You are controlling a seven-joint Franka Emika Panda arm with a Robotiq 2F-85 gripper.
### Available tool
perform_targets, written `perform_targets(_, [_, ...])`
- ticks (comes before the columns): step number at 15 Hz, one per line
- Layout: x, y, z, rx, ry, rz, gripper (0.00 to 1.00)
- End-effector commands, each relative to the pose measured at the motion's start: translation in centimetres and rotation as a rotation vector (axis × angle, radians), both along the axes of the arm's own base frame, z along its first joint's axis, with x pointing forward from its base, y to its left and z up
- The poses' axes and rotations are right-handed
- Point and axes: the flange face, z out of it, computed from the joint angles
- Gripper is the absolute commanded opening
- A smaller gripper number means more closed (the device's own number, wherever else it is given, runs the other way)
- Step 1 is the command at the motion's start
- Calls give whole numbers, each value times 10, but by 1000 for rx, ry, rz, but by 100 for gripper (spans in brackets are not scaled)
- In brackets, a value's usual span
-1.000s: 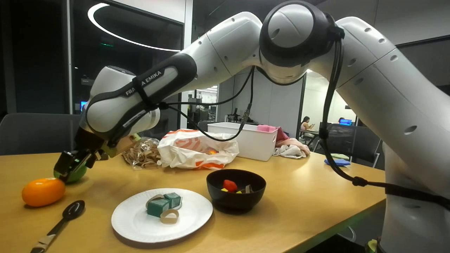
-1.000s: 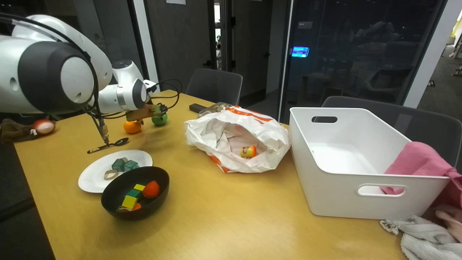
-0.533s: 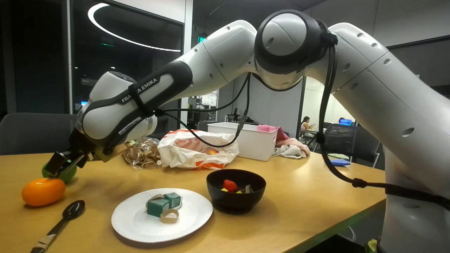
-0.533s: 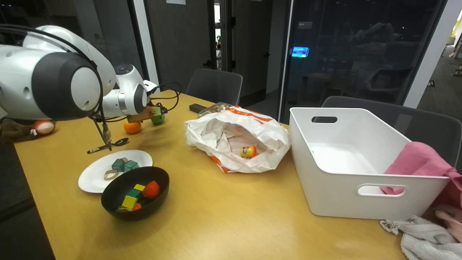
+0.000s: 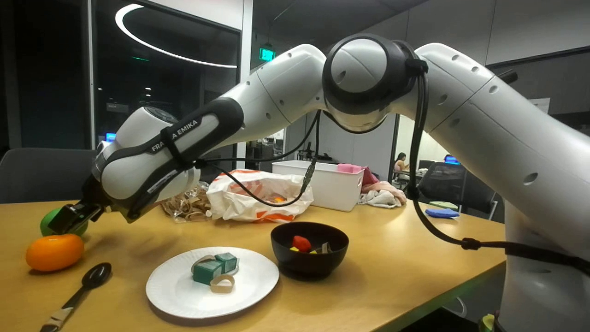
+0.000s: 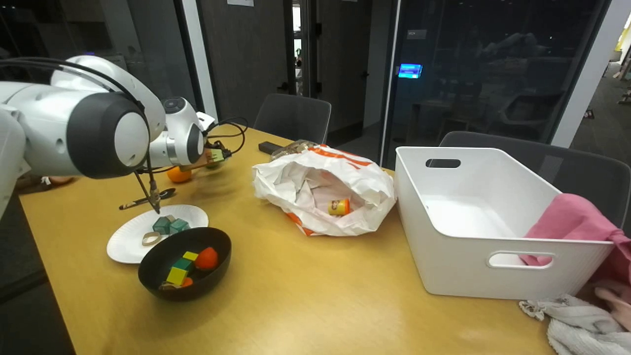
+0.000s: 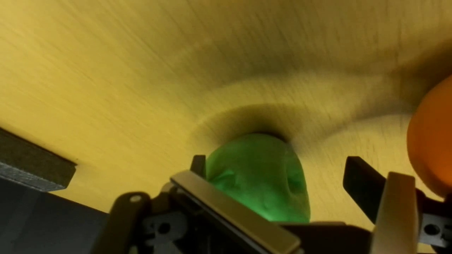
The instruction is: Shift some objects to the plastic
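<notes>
A green round object (image 7: 257, 176) with dents sits on the table between my open fingers in the wrist view. My gripper (image 7: 275, 165) has one finger right beside its left side, perhaps touching; a gap lies between it and the right finger. In an exterior view my black gripper (image 5: 69, 221) covers part of the green object (image 5: 47, 221). An orange fruit-like object (image 5: 55, 252) lies beside it, just outside the right finger in the wrist view (image 7: 432, 134). A white plastic bag with orange print (image 6: 286, 177) lies open, with a small yellow can (image 6: 338, 207) inside.
A white plate (image 5: 170, 286) holds green blocks and tan rings. A black bowl (image 5: 309, 265) holds coloured pieces. A dark spoon (image 5: 95, 275) lies near the orange object. A white bin (image 6: 458, 266) stands beyond the bag. A dark block (image 7: 35, 162) lies at the table edge.
The arm's elbow has come down and the gripper has moved left in an exterior view. The green object has shifted left with it, and the orange object slightly left too.
</notes>
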Motion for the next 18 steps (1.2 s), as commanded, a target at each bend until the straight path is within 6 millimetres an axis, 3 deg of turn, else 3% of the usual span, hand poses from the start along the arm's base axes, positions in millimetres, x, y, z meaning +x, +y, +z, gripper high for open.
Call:
perform_targets(1, [13,5,1,39,-97,20,100])
perform_targets(3, [15,5,-1,50,-105,25,100])
perform_targets(4, [16,4,-2,52,-110,30,75])
perform_targets(5, [17,4,-3,53,-112,34,75])
perform_targets(7, [18,5,-3,54,-117,41,59])
perform_targets(12, [18,4,7,33,-111,29,53])
perform_targets(16, [17,-19,54,-22,-142,-43,53])
perform_targets(18, [15,-42,91,-37,-175,-117,53])
